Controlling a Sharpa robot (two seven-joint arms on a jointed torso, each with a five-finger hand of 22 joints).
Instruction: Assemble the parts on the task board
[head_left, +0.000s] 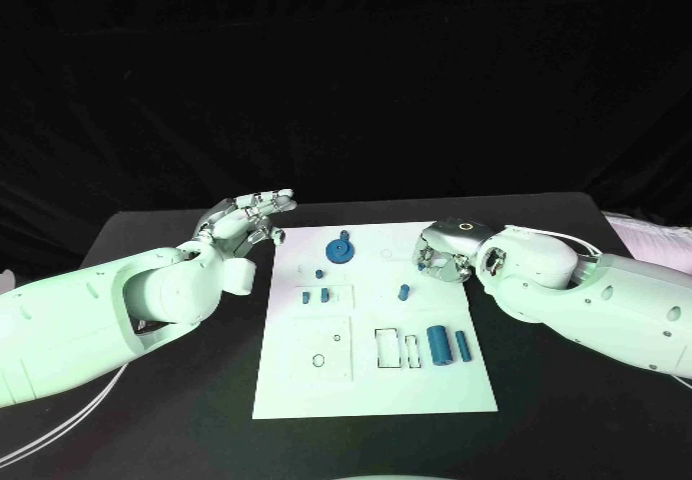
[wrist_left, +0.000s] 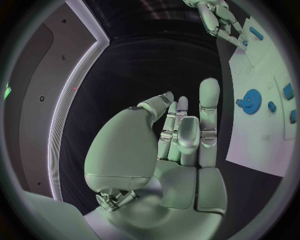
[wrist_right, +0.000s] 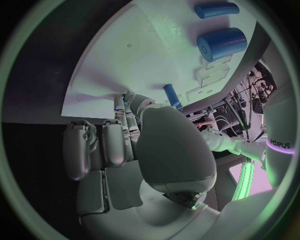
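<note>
Head view: black table (head_left: 173, 400) before a black backdrop; one white task board (head_left: 375, 330) lies at its middle, between the two hands. Left hand (head_left: 245, 222) is raised just off the board's far left corner, fingers apart and extended, holding nothing. Right hand (head_left: 444, 252) sits at the board's far right edge, fingers curled down onto the board; whether it holds anything cannot be told here. On the board, between the hands: one blue gear (head_left: 340, 249). Nearer the robot than the hands: three small blue pieces (head_left: 317, 296) in a cluster, one small peg (head_left: 404, 292), one thick cylinder (head_left: 440, 345), one thin cylinder (head_left: 463, 346). Left wrist view: left hand's palm and fingers spread, nothing in them; gear (wrist_left: 252, 102) lies on the board beside the fingertips. Right wrist view: right hand's fingers bent over the board edge; one peg (wrist_right: 172, 96) just beyond the fingertips, contact unclear; thick cylinder (wrist_right: 222, 44) and thin cylinder (wrist_right: 215, 10) farther off.
</note>
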